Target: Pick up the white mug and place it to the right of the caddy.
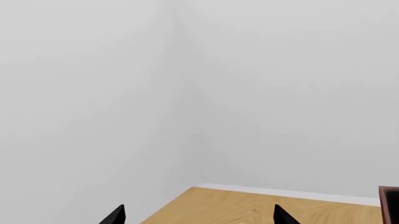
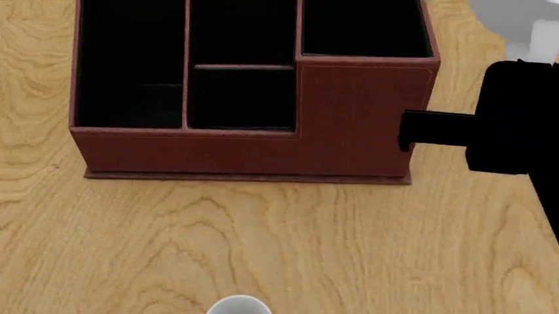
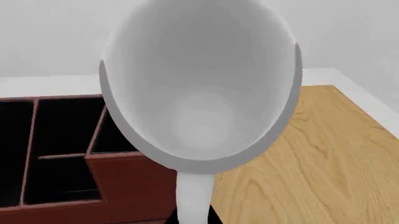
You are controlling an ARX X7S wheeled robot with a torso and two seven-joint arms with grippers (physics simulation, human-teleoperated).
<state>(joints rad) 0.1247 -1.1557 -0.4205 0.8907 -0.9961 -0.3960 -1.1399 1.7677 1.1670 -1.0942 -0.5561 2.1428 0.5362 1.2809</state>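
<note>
The white mug (image 3: pixel 199 93) fills the right wrist view with its mouth toward the camera and its handle (image 3: pixel 194 196) running down between the jaws. My right gripper (image 3: pixel 194 219) is shut on that handle. The mug hangs over the right end of the reddish-brown caddy (image 3: pixel 124 186) and the bare wood beside it. In the head view the caddy (image 2: pixel 245 150) sits ahead, the black right arm (image 2: pixel 520 118) is just right of it, and a pale part of the mug (image 2: pixel 520 16) shows beyond the arm. My left gripper (image 1: pixel 199 219) is open and empty, over a table corner.
The wooden table (image 2: pixel 262 242) stretches in front of the caddy. A small rounded white rim (image 2: pixel 237 305) shows at the near edge of the head view. The table's right edge (image 3: pixel 367 105) and a grey wall (image 1: pixel 187 70) lie beyond. A caddy corner (image 1: pixel 390 205) shows.
</note>
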